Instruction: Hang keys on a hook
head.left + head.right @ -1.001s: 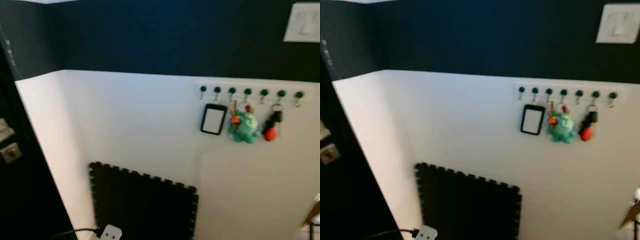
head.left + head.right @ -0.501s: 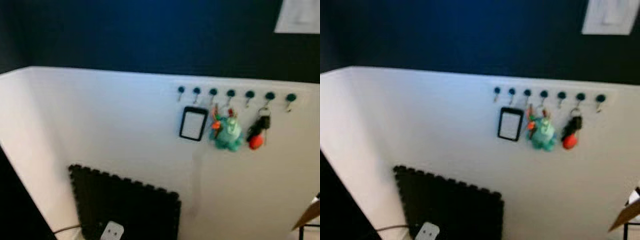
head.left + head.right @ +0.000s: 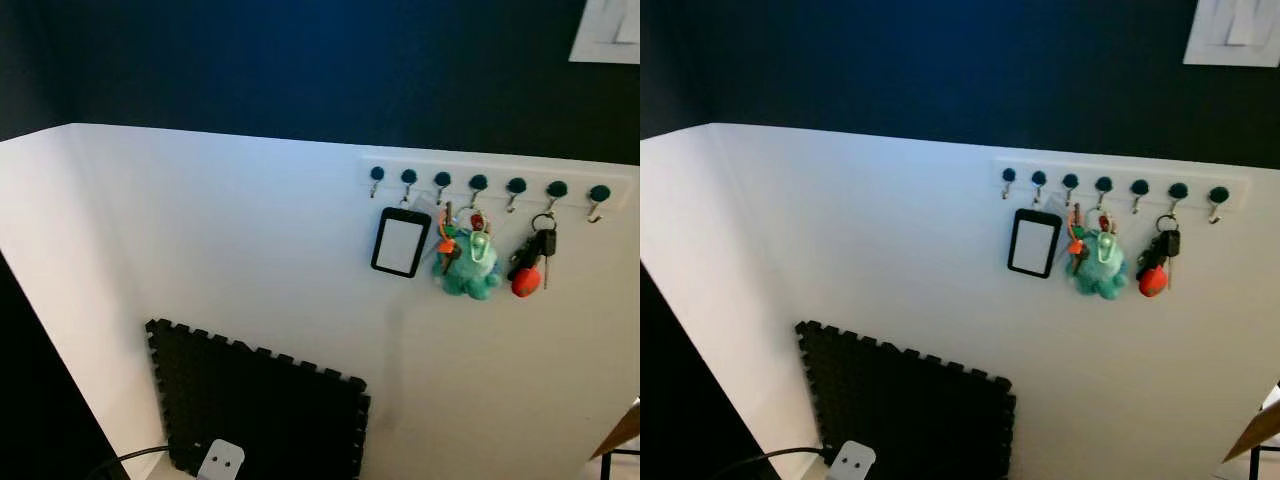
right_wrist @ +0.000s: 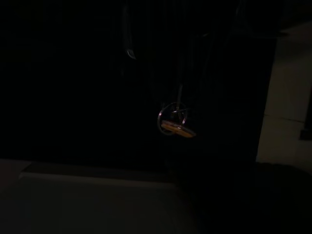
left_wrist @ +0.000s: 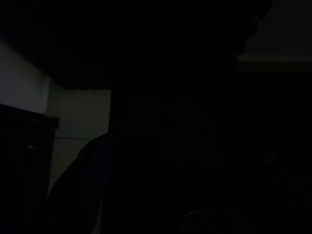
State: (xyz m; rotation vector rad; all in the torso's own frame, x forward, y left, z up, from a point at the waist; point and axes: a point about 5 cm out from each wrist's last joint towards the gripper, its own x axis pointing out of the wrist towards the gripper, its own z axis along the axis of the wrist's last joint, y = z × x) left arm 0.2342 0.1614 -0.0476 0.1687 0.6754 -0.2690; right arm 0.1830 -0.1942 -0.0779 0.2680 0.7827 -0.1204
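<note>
Right gripper (image 4: 178, 105) shows dimly in its own dark wrist view, and a key ring with a small orange-tinted tag, the keys (image 4: 175, 123), dangles just beyond the fingers. It appears to be held there, though the gloom hides whether the fingers are truly clamped on it, so I cannot tell. The left arm hangs idle and its wrist view is nearly black; its fingers cannot be made out either.

Going left to right along the white wall panel (image 3: 230, 230): near its lower left corner a black foam mat (image 3: 260, 410) leans against it, with the robot's white left gripper and its cable in front of its foot. Close under the panel's top edge, towards its right end, runs the hook rail (image 3: 487, 184), seven dark-knobbed hooks in a line. The first hook (image 3: 376, 176) looks bare; a black-framed card holder (image 3: 400, 242) hangs next, then a teal plush keychain (image 3: 468, 265), then a bare hook, then a black fob with a red charm (image 3: 528, 268), and the last hook (image 3: 598, 197) at the rail's right end looks bare. A light switch (image 3: 606, 32) sits on the dark wall above.

The rail lies ahead and well above the low-hanging right gripper, on the robot's right side, so the right arm is the nearer one. The ring likely needs lifting level with a free hook, its opening facing the hook tip.
</note>
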